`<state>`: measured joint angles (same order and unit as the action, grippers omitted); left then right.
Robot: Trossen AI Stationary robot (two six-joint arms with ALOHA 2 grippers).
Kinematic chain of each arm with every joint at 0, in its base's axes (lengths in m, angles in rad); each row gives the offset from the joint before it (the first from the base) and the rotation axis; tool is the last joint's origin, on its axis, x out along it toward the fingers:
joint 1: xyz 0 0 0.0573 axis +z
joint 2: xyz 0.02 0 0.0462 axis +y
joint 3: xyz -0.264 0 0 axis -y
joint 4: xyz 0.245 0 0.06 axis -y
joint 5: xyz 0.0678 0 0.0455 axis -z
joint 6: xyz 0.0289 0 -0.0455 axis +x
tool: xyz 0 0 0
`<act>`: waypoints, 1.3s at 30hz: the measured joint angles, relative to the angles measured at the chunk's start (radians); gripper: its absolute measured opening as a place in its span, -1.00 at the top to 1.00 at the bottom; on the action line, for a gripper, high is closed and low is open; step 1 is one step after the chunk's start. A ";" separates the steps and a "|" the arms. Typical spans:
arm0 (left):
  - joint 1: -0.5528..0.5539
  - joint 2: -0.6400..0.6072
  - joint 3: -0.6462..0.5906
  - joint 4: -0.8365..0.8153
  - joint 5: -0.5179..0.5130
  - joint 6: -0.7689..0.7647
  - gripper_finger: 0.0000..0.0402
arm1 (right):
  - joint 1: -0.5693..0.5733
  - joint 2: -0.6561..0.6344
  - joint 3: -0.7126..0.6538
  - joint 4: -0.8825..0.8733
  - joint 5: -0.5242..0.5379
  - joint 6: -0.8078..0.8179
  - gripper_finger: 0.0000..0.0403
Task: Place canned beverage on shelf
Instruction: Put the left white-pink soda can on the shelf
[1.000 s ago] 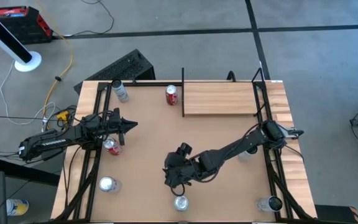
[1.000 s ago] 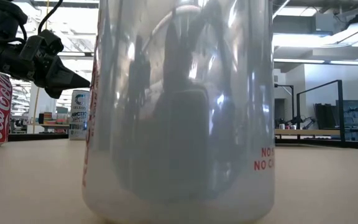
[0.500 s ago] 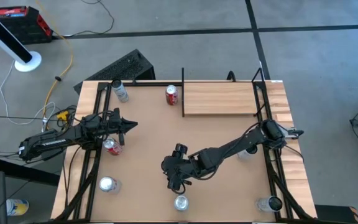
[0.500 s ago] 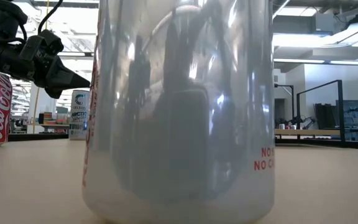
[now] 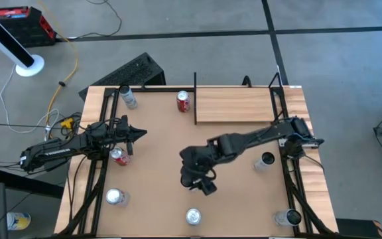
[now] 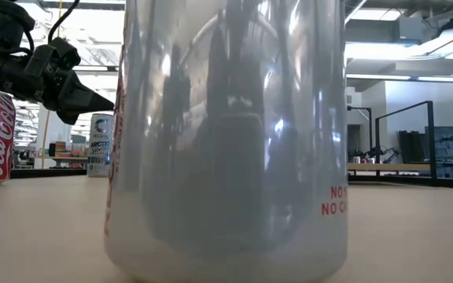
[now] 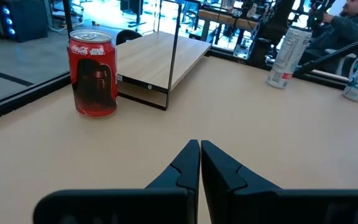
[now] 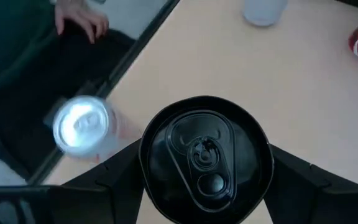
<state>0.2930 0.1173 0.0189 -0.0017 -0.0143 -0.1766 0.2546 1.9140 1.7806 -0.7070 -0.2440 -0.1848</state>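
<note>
At bench centre, right end effector [image 8: 205, 186] grips a black-topped can [image 8: 205, 157]; the shelf [image 5: 234, 105] at one o'clock awaits.

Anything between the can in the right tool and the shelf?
Nothing visible. The right tool grips the black-topped can mid-table; bare brown tabletop runs from there to the pale wood-grain shelf. The red cola can stands just outside the shelf's black-railed end, off the direct line.
</note>
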 joint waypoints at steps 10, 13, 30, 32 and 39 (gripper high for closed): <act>0.000 0.000 0.000 0.000 0.000 0.000 1.00 | -0.126 0.040 -0.055 0.190 -0.220 -0.242 -0.40; 0.000 0.000 0.000 0.000 0.000 0.000 1.00 | -0.157 0.039 -0.056 0.182 -0.301 -0.262 -0.40; 0.000 0.000 0.000 0.000 0.000 0.000 1.00 | -0.182 0.115 -0.056 0.178 -0.307 -0.265 -0.40; 0.000 0.000 0.000 0.000 0.000 0.000 1.00 | -0.183 0.117 -0.056 0.186 -0.306 -0.261 -0.40; 0.000 0.000 0.000 0.000 0.000 0.000 1.00 | -0.183 0.120 -0.054 0.183 -0.308 -0.212 -0.77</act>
<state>0.2931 0.1169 0.0189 -0.0017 -0.0139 -0.1764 0.0711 2.0339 1.7264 -0.5235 -0.5518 -0.3964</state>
